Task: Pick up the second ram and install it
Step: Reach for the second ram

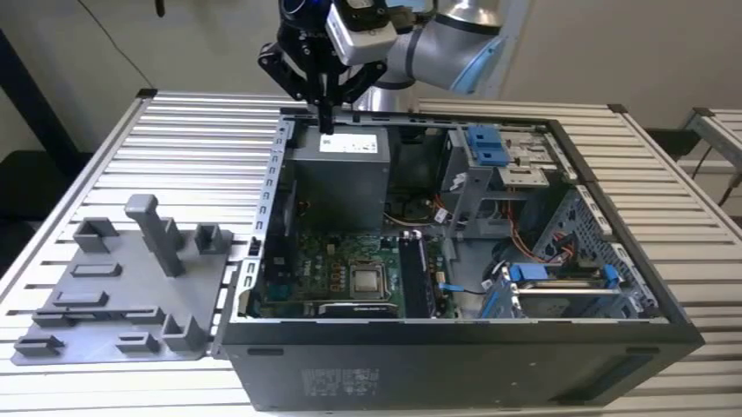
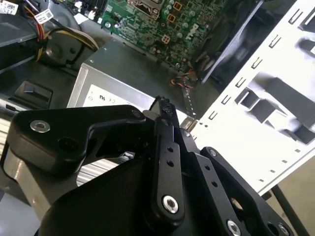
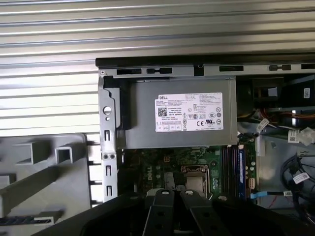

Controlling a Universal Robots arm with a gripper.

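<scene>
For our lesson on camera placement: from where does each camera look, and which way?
Exterior view: off the arm, looking down into the open computer case; arm and gripper show.
First wrist view: on the arm, facing the power supply; gripper shows.
Second wrist view: on the arm, looking past the shut gripper toward the motherboard.
All three share the power supply.

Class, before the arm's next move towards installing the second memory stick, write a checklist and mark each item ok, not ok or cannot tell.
1. Grip on the second ram, a thin bluish-green memory stick: not ok; the black gripper is shut with no board between its fingers.
2. Where that stick lies: cannot tell.
3. Gripper clear of the dark metal computer case: ok; it hangs above the grey metal power supply box.
4. Long black motherboard slots exposed in the open case: ok.
5. A free slot: cannot tell.
</scene>
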